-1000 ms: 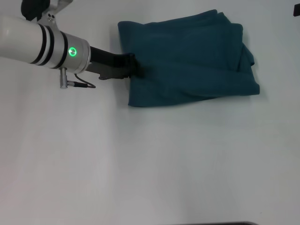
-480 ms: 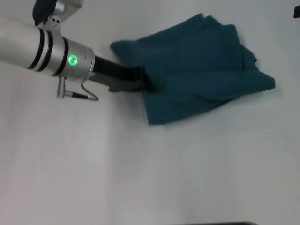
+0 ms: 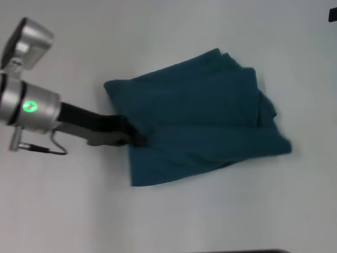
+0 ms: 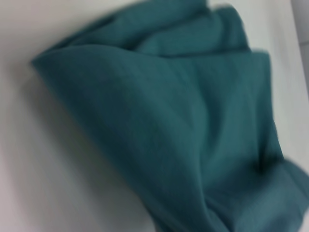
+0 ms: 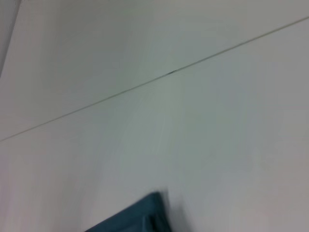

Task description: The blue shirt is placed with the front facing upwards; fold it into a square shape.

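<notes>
The blue shirt [image 3: 195, 116] lies on the white table as a folded, roughly rectangular teal bundle, tilted, with loose layers at its right end. No letters or collar show. My left gripper [image 3: 135, 138] is at the shirt's left edge, its tips tucked into the fabric and shut on it. The left wrist view is filled by the shirt's folds [image 4: 164, 121]. A corner of the shirt [image 5: 140, 217] shows in the right wrist view. My right gripper is out of view.
The white table [image 3: 221, 211] stretches all around the shirt. A thin seam line [image 5: 159, 77] crosses the table surface in the right wrist view. A small dark object [image 3: 331, 16] sits at the far right edge.
My left arm has pulled back toward the front left, dragging the shirt with it. The shirt has slid nearer and turned, its left end now lower.
</notes>
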Robot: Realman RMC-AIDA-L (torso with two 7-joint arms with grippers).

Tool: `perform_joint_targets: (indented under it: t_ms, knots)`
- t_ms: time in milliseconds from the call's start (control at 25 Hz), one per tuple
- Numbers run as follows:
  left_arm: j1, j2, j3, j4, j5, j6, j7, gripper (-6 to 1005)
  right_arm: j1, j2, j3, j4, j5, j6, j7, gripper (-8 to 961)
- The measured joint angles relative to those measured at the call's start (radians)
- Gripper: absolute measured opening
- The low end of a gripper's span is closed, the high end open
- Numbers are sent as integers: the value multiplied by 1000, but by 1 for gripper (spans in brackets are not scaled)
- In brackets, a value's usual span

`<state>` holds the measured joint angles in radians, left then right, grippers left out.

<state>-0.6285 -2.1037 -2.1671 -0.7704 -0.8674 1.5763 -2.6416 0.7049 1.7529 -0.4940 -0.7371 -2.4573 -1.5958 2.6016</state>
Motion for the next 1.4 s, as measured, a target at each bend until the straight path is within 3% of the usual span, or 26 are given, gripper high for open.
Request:
perform_joint_targets:
  t_ms: [40,80,320,760,880,1080,1240,1400]
  knots:
    - [17,21,-16,3,3,-8,-2,89,3,1,-2,0,0,0,-2,700]
    - [17,21,-16,3,3,-8,-2,89,3,1,-2,0,0,0,-2,699]
    - [37,74,-42,27,4,-53,-4,89,5,5,-7,1,0,-2,-15,695]
    - [52,84,-102,16,4,-15,-1,106,3,5,-8,1,0,-7,-17,689]
    - [64,95,-109,13,5,4,-6,122,2,5,-7,1,0,-8,-17,687]
    - [104,106,-219,-43,1,61,-7,302,1,5,-6,0,0,-8,-18,684]
    - [140,93,-311,-127,-18,105,2,453,4,5,-6,0,0,-15,-30,681]
    - [144,80,-429,-133,-51,156,50,574,6,9,-8,5,13,-22,-33,679]
